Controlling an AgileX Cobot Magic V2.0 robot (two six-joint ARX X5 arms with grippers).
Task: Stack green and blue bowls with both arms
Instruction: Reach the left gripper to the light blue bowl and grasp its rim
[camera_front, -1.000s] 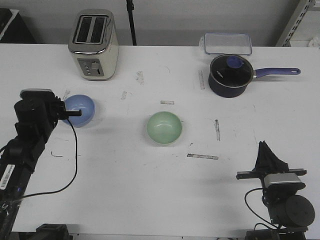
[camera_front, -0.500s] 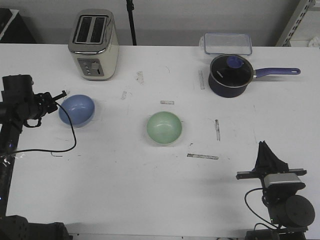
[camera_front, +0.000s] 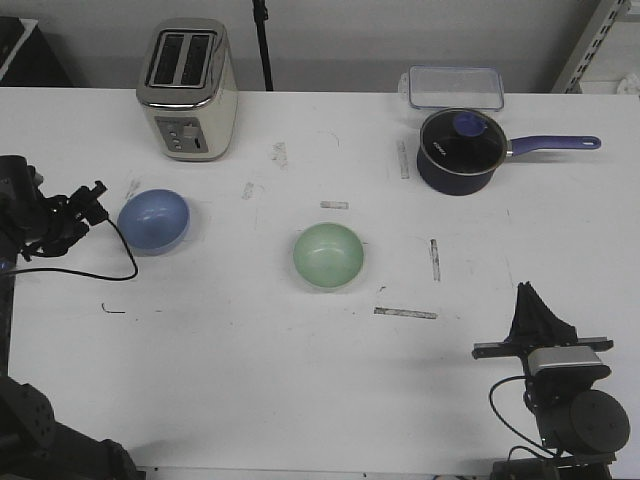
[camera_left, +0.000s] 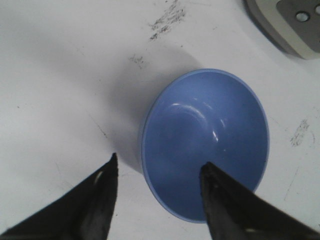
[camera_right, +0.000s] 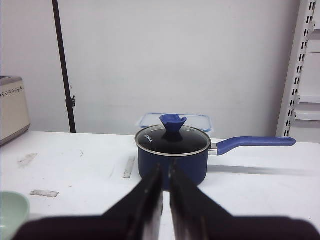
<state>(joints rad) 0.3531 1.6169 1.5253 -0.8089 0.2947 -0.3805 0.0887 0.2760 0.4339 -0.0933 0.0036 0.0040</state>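
The light blue bowl (camera_front: 153, 220) sits upright on the white table (camera_front: 250, 380) at the left, in front of the toaster. The mint green bowl (camera_front: 328, 256) sits upright near the table's middle, apart from it. My left gripper (camera_front: 97, 200) is open and empty, just left of the blue bowl. In the left wrist view the blue bowl (camera_left: 207, 142) lies below my left gripper (camera_left: 160, 167), with one fingertip (camera_left: 214, 181) over its inside and the other outside its rim. My right gripper (camera_front: 530, 300) is shut and empty at the front right. The right wrist view shows the green bowl's edge (camera_right: 10, 210).
A cream toaster (camera_front: 187, 88) stands at the back left. A dark navy pot (camera_front: 458, 150) with a purple handle and a clear lidded box (camera_front: 452, 86) stand at the back right; the pot (camera_right: 172, 152) is straight ahead of my right gripper (camera_right: 165, 172). Tape marks dot the table.
My left arm has drawn back to the left, its gripper moving off the blue bowl's near rim to just beside it. The bowls and the right arm have not moved.
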